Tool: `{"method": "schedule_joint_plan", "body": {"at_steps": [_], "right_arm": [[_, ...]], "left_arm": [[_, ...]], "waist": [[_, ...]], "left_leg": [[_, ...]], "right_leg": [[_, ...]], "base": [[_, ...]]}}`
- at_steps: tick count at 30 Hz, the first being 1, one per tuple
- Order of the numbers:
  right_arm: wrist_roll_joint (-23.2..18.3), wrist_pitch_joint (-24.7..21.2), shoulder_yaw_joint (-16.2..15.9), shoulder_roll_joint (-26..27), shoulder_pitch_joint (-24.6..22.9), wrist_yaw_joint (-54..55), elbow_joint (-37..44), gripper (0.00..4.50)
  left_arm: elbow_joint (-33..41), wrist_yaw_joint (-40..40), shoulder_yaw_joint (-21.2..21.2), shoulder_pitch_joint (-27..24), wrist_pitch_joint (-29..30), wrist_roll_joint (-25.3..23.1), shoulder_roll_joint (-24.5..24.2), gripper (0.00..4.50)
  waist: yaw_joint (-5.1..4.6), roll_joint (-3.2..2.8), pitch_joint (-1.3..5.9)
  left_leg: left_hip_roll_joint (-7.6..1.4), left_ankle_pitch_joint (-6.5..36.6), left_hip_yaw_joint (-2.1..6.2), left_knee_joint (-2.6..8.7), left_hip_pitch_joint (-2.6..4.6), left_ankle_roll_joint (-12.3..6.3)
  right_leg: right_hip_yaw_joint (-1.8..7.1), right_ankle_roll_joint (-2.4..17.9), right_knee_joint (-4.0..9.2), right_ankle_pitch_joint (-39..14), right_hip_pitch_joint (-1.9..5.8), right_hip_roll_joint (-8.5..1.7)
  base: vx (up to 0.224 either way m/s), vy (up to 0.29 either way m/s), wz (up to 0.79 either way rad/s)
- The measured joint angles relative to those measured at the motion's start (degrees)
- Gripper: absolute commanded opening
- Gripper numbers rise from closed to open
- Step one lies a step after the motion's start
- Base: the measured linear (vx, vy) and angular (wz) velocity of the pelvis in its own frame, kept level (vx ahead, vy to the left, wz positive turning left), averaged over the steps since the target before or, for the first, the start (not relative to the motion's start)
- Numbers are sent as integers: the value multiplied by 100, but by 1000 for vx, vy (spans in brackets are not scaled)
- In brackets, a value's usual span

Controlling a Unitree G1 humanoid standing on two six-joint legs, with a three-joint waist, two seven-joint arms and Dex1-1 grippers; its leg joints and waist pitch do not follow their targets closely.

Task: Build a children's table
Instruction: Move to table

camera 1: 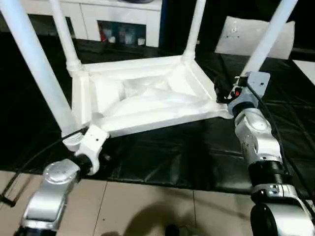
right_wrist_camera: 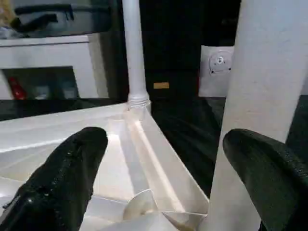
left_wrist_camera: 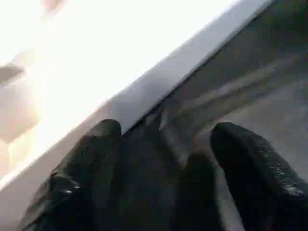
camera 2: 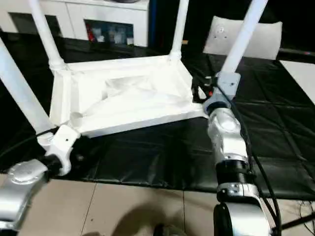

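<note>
White table (camera 1: pixel 147 98) upside down, four legs (camera 1: pixel 34 69) up

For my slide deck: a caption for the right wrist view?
Open right hand beside a leg of the upturned children's table.

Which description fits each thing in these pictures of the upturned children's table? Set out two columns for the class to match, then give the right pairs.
Things:
1. tabletop
2. legs
3. right gripper
4. mat

Descriptions:
A. black, spread on the workbench under the work
B. lying underside up
C. standing up from the corner sockets
D. jaws wide apart by a near corner leg

Pairs: 1-B, 2-C, 3-D, 4-A
</note>
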State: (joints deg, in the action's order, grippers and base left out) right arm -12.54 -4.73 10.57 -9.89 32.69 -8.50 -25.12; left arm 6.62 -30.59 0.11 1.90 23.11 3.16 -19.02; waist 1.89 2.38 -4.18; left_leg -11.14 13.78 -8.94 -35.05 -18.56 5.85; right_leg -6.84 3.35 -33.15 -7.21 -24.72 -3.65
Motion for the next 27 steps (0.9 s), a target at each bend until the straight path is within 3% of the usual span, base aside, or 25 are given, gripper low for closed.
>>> {"method": "schedule_joint_plan", "body": {"at_steps": [2, 6, 10, 12, 14, 16, 17, 18, 19, 20, 21, 22, 23, 24, 25, 26, 27], "right_arm": [[-322, -287, -218, -25, -553, -669, 757, 450], [-533, -795, -912, -130, -1370, -1297, 1659, 450], [-577, -1044, -1249, -291, -1774, -1534, 2096, 450], [-581, -1131, -1395, -331, -2009, -1590, 2346, 450], [-554, -1252, -1496, -337, -2219, -1657, 2458, 450], [-515, -1363, -1551, -342, -2310, -1726, 2546, 450], [-513, -1453, -1582, -389, -2394, -1792, 2647, 450], [-514, -1512, -1619, -428, -2420, -1830, 2699, 450], [-516, -1555, -1672, -471, -2431, -1870, 2742, 450], [-525, -1645, -1762, -581, -2450, -1979, 2839, 450], [-534, -1694, -1796, -672, -2460, -2053, 2923, 450], [-537, -1743, -1840, -706, -2395, -2104, 2970, 450], [-546, -1806, -1921, -718, -2387, -2177, 3024, 450], [-549, -1843, -1974, -717, -2398, -2203, 3026, 450], [-563, -1907, -2055, -702, -2484, -2232, 3034, 450], [-552, -1943, -2059, -714, -2585, -2250, 3037, 450], [-517, -1987, -2103, -710, -2601, -2261, 2993, 450]], "left_arm": [[373, 282, 127, -391, -90, 207, 458, 367], [731, 806, 275, -951, -271, 347, 872, 396], [846, 1279, 596, -1358, -688, 310, 1096, 434], [949, 1608, 787, -1558, -1091, 207, 1337, 439], [1094, 1915, 1003, -1731, -1322, 159, 1571, 445], [1177, 2179, 1160, -1803, -1420, 128, 1701, 445], [1218, 2350, 1261, -1820, -1483, 108, 1790, 445], [1243, 2442, 1326, -1824, -1519, 106, 1811, 445], [1243, 2511, 1377, -1818, -1570, 112, 1816, 445], [1222, 2568, 1439, -1791, -1669, 141, 1813, 445], [1216, 2599, 1470, -1783, -1740, 170, 1865, 445], [1168, 2585, 1487, -1778, -1817, 196, 1846, 445], [905, 2497, 1542, -1589, -1904, 301, 1701, 445], [813, 2461, 1578, -1494, -1926, 339, 1639, 445], [709, 2394, 1643, -1265, -1975, 412, 1509, 445], [637, 2322, 1677, -1065, -2001, 474, 1402, 445], [515, 2208, 1723, -796, -2004, 589, 1312, 445]], "waist": [[-5, -46, 32], [-44, -80, 52], [-38, -104, 63], [-53, -142, 78], [-125, -215, 96], [-185, -260, 86], [-203, -267, 75], [-174, -261, 61], [-174, -201, 35], [-173, -88, 27], [-168, -85, 34], [-152, -95, 51], [-181, -193, 39], [-212, -251, 50], [-192, -338, 9], [-164, -303, -1], [-100, -118, -23]], "left_leg": [[-10, 3, 1, -1, -10, -7], [-48, 3, 5, -12, -34, -6], [-64, 4, 6, -26, -47, -4], [-91, 8, 49, -24, -58, 2], [-172, 25, 83, -25, -33, 29], [-238, 26, 97, -21, 18, 30], [-253, 27, 97, -21, 51, 31], [-251, 27, 78, -18, 96, 33], [-222, 29, 20, -19, 166, 36], [-127, 77, -27, -80, 292, 68], [-130, 136, -25, -176, 304, 62], [-131, 225, 37, -246, 239, -70], [-187, 263, 134, -241, 145, -116], [-223, 270, 188, -215, 99, -97], [-353, 257, 274, -179, 49, -34], [-334, 231, 215, -184, 65, 37], [-283, 186, 64, -196, 178, 114]], "right_leg": [[-2, -5, 14, -4, 0, 10], [-18, 3, 16, -5, -20, 45], [-69, 2, 64, -4, -2, 61], [-168, -11, 187, 4, 70, 69], [-314, -18, 355, 8, 196, 76], [-390, -30, 449, 14, 285, 74], [-391, -61, 429, -4, 334, 64], [-309, -126, 245, -104, 326, 59], [-195, -132, 41, -220, 289, 42], [-103, -98, -61, -249, 233, 37], [-146, -99, -77, -251, 235, 38], [-269, -99, -34, -252, 225, 12], [-503, -99, 124, -252, 241, 2], [-617, -107, 192, -248, 323, -2], [-712, -271, 108, -423, 341, 13], [-475, -234, -186, -494, 257, 2], [-202, -183, -522, -476, 221, -62]], "base": [[0, 0, 0], [0, 0, 0], [0, 0, 0], [0, 0, 0], [0, 0, 0], [0, 0, 0], [0, 0, 0], [0, 0, 0], [0, 0, 0], [0, 0, 0], [0, 0, 0], [0, 0, 0], [-18, 3, -18], [21, 32, -29], [49, 15, -24], [32, -53, -26], [-7, -82, -15]]}}
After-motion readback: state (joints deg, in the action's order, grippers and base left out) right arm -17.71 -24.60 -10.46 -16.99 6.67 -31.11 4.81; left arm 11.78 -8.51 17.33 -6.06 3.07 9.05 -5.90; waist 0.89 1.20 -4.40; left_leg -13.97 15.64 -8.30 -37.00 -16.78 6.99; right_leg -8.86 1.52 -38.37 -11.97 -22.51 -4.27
